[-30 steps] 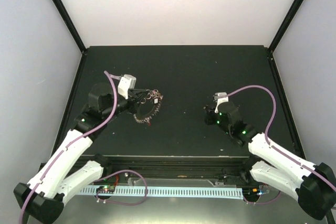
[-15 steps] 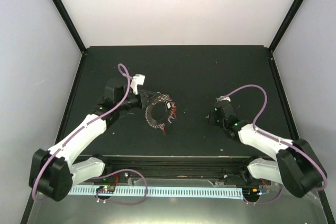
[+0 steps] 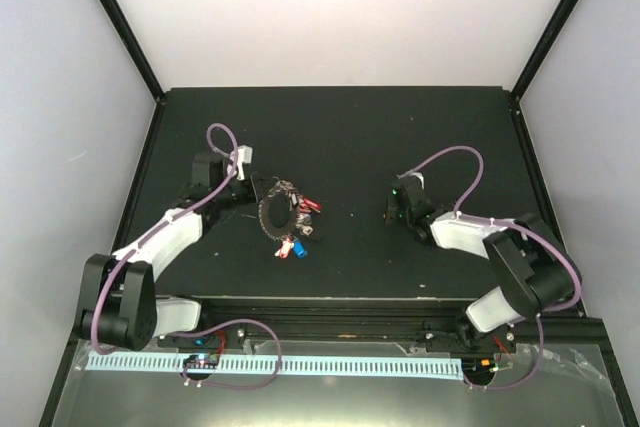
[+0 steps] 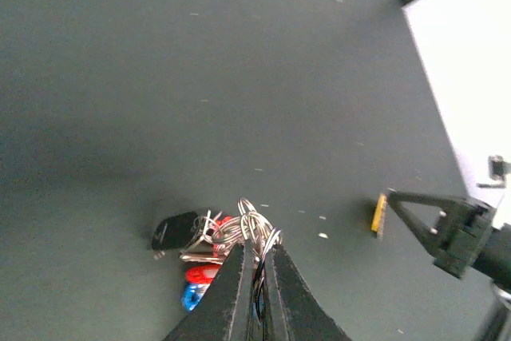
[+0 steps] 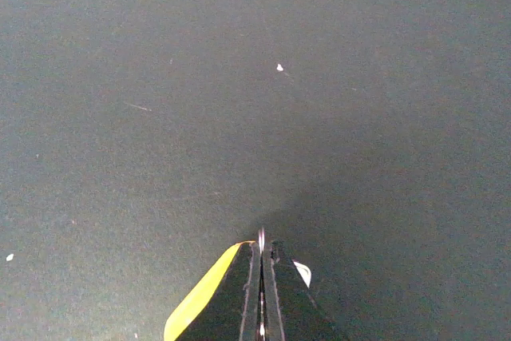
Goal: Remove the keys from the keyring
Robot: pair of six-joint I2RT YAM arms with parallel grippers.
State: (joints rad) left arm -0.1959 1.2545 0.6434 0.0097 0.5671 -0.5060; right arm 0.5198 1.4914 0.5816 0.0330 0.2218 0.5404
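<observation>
The keys (image 3: 288, 219) lie bunched on the dark table, left of centre, with red and blue heads at the near side. In the left wrist view I see a black fob (image 4: 176, 231), a red head (image 4: 203, 273) and a blue head (image 4: 191, 297). The keyring (image 4: 249, 227) is a tangle of silvery wire loops. My left gripper (image 4: 255, 251) is shut on these loops; it also shows in the top view (image 3: 258, 194). My right gripper (image 3: 391, 210) is apart, right of centre. It (image 5: 261, 247) is shut on a thin silvery key edge, with a yellow piece (image 5: 200, 297) beside its left finger.
The dark table (image 3: 360, 137) has raised black edges, and white walls stand behind and at the sides. The right gripper's tip with its yellow piece (image 4: 380, 215) shows at the right of the left wrist view. A few small white specks (image 5: 279, 67) lie on the table.
My left gripper has drawn back to the left with the bunch, and the red and blue heads now spread at the near side. My right arm has swung and its gripper shifted slightly left.
</observation>
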